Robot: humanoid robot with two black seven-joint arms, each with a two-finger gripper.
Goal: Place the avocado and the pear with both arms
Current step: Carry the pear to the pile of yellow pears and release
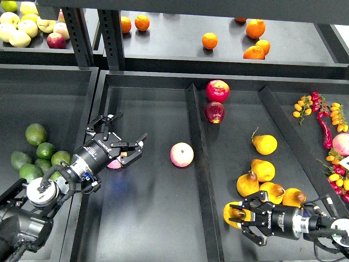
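Observation:
My right gripper (238,216) is at the lower right, its jaws on either side of a yellow-orange pear (231,214) with a dark blotch. The pear lies low in the bin beside the other pears. My left gripper (121,143) is open and empty in the middle bin, just above a pink apple (114,163). A heap of green fruits lies in the left bin. The largest, dull one at its top looks like the avocado (35,134), but I cannot tell for sure. The left gripper is well to the right of it.
A pink-yellow apple (181,154) lies right of the left gripper. Two red apples (217,90) lie further back. Several yellow pears (263,170) are heaped above the right gripper. A raised divider (197,158) separates the bins. Oranges (209,40) sit on the rear shelf, chillies and small tomatoes (327,128) at far right.

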